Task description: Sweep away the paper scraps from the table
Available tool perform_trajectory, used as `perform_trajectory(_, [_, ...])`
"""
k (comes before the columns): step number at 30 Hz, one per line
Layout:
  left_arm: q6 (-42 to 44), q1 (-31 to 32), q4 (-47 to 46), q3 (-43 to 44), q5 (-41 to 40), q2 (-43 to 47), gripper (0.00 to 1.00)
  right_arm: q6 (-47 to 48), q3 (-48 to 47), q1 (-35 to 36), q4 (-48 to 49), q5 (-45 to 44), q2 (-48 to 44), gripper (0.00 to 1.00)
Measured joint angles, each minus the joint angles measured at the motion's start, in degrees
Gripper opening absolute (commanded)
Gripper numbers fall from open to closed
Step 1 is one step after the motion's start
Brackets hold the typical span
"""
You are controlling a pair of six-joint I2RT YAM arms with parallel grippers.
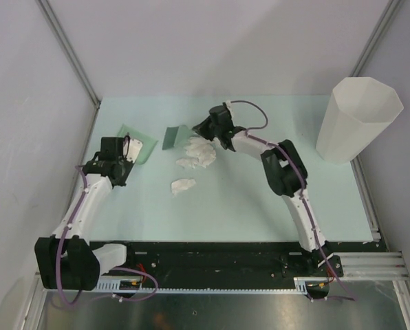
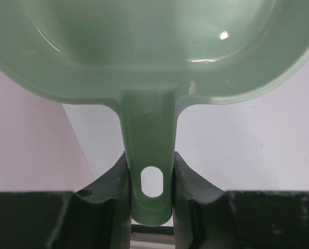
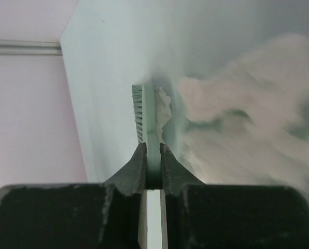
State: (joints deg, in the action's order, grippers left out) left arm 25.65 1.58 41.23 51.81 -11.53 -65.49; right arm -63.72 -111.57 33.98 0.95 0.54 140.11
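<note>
- The dustpan is grasped by its handle in the left pincer; in the left wrist view the handle is clamped between the two fingers, with its hanging hole level with the fingertips.
- From above, the dustpan is seen at the left of the desk, toward the far edge; whether it rests on the desk or is held just above it cannot be told.
- A white patch is seen inside the dustpan; whether it is paper or glare cannot be told.
- The right pincer is clenched on a thin green brush; in the right wrist view the brush is seen edge-on, with a row of short bristles along one edge.
- The paper scraps are gathered in a cluster near the middle of the desk, just to the right of the brush; one small bit is seen against the face of the brush in the right wrist view, where the rest of the cluster is blurred.
- One separate scrap is found nearer the arms, apart from the cluster.
- The brush is placed between the dustpan and the cluster; a gap is left between brush and dustpan.
- A tall white bin is set at the far right corner, well apart from the scraps.
</note>
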Motion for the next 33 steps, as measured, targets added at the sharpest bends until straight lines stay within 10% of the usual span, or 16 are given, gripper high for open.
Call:
perform_trajectory(9, [0.0, 1.2, -0.44, 0.02, 2.49, -4.55, 0.0, 3.3, 33.03, -5.73, 6.19, -0.94, -24.0, 0.0])
perform_trajectory(19, [-0.44, 8.76, -0.22, 2.12, 2.71, -1.53, 0.0, 8.52, 34.93, -5.84, 8.17, 4.79, -29.18, 0.0])
perform_trajectory(27, [-2.86, 0.35, -0.26, 7.19, 4.68, -0.46, 0.0, 24.11, 33.77, 2.93, 10.47, 16.72, -35.45, 0.0])
perform_trajectory(33, [-3.1, -1.95, -0.37, 8.31, 4.72, -0.42, 0.0, 36.7, 20.37, 9.79, -5.99, 21.57, -26.93, 0.0])
